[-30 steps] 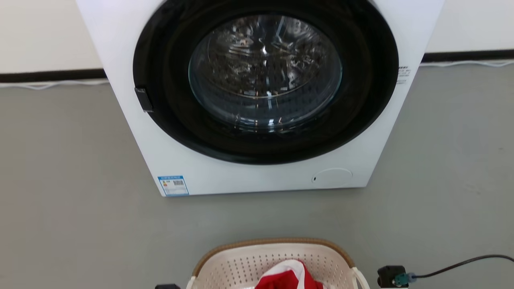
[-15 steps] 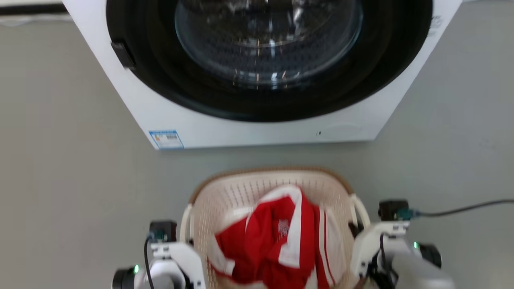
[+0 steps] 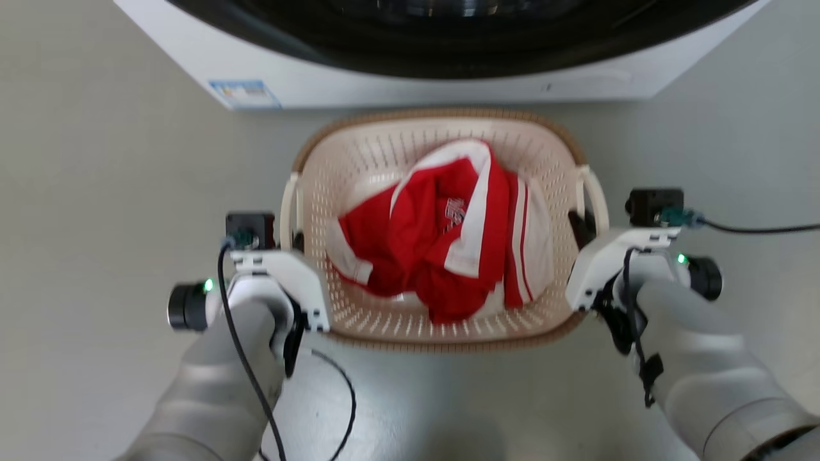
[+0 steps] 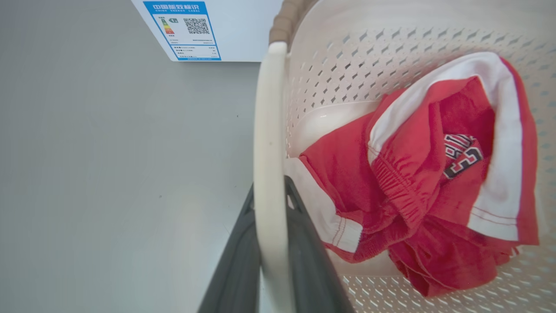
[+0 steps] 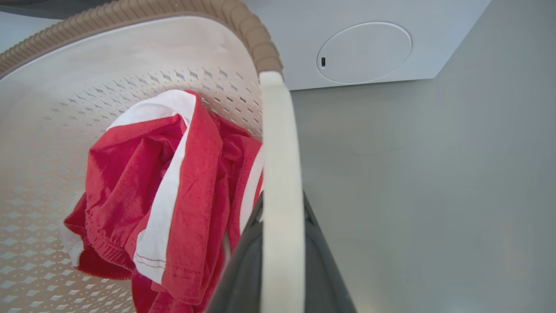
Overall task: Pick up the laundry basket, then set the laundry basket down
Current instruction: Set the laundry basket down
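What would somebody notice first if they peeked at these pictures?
The bright red-and-white clothes jump out, bunched in the middle of the cream laundry basket. The left end effector pinches its left handle, the right end effector its right handle. Just beyond stands the big white washing machine.

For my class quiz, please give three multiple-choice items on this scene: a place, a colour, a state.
1. The laundry basket is: A) in front of the washing machine B) on top of it C) inside its drum
2. The garment in it is: A) blue B) red and white C) green
3. The left gripper is: A) open above the floor B) shut on the garment C) shut on the basket's handle
Key: 1 A, the machine rises beyond it; 2 B, red cloth with white bands; 3 C, both fingers press the white loop.
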Tool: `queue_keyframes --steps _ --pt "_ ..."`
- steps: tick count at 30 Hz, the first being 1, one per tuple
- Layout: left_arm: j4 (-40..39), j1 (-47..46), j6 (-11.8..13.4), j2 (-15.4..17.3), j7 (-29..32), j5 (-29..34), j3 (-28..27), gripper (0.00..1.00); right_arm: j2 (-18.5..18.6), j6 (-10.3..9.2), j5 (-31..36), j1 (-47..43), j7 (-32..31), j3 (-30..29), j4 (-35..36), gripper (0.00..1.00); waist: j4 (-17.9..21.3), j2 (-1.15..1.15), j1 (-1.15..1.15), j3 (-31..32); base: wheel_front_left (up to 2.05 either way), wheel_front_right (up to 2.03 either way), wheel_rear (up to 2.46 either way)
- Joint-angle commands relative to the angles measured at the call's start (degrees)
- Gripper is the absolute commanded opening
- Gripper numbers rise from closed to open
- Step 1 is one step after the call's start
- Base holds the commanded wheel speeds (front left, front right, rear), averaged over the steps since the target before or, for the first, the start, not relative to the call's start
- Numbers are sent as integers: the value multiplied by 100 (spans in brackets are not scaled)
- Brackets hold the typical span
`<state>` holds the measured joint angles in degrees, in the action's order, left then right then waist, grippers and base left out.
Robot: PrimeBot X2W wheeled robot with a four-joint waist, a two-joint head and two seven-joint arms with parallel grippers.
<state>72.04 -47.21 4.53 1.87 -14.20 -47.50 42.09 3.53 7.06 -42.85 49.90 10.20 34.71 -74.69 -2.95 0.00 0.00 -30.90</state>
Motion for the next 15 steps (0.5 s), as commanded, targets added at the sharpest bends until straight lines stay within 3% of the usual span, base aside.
queue_keyframes --steps 1,15 --pt "-111 -255 85 181 -77 98 -147 0 -66 43 233 75 124 -94 74 0 -80 0 0 -632 0 0 0" --pt "-759 -851 322 276 -79 662 -564 0 -66 43 1813 684 208 -1584 74 0 -244 0 0 -1606 0 0 0"
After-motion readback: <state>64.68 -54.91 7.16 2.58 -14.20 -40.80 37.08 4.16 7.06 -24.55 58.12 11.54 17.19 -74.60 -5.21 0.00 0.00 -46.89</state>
